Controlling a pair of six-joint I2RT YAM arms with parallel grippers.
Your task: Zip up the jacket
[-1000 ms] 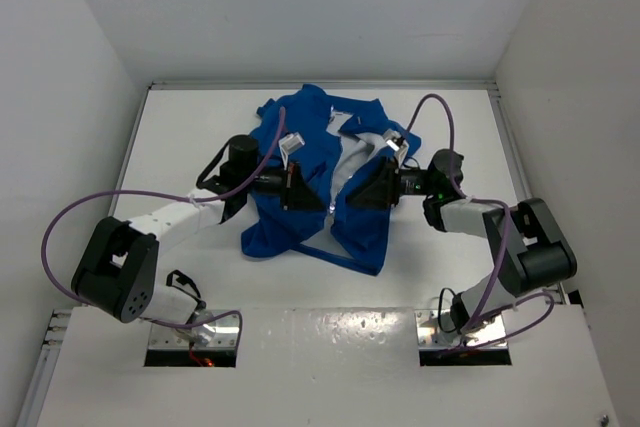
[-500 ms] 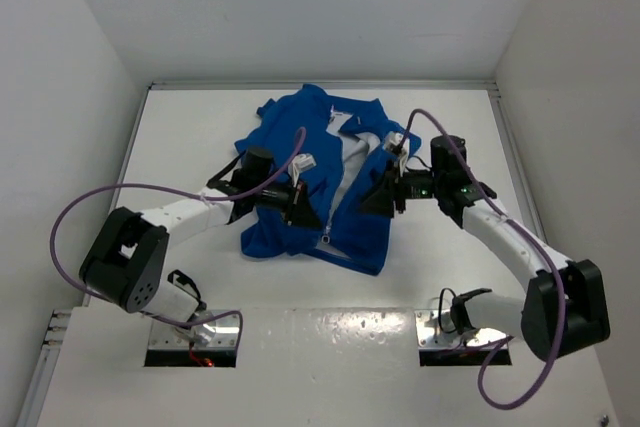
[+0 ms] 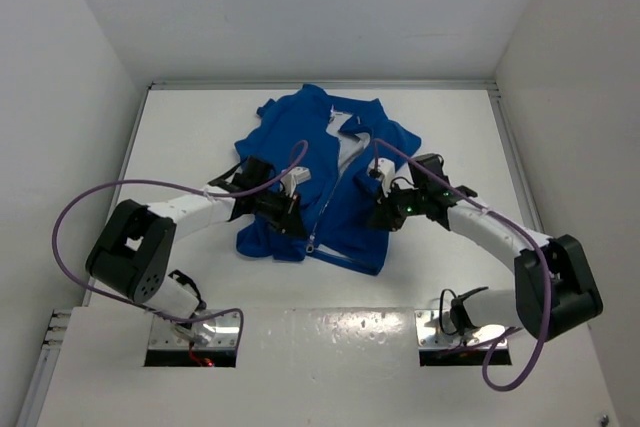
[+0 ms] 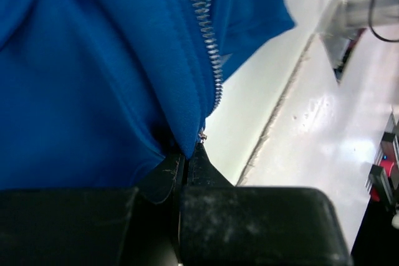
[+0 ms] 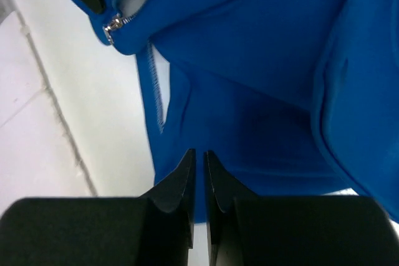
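Note:
The royal blue jacket (image 3: 310, 162) lies on the white table with its collar at the far side. Its light zipper (image 3: 330, 187) runs down the middle, open, with white lining showing near the top. My left gripper (image 3: 299, 229) is shut on the left front panel's bottom corner, right beside the zipper teeth (image 4: 209, 42). My right gripper (image 3: 379, 217) is nearly shut but empty, over the blue fabric of the right panel. The metal slider (image 5: 112, 27) sits at the zipper's bottom end, between the two grippers.
White enclosure walls stand on the left, right and far sides of the table (image 3: 200, 127). A raised white ledge (image 3: 330, 337) with the arm bases runs along the near side, just beyond the jacket's hem. Purple cables loop off both arms.
Both grippers have moved toward the near edge, the left one drawing its corner of the jacket with it. The two panels lie closer together and less white lining shows.

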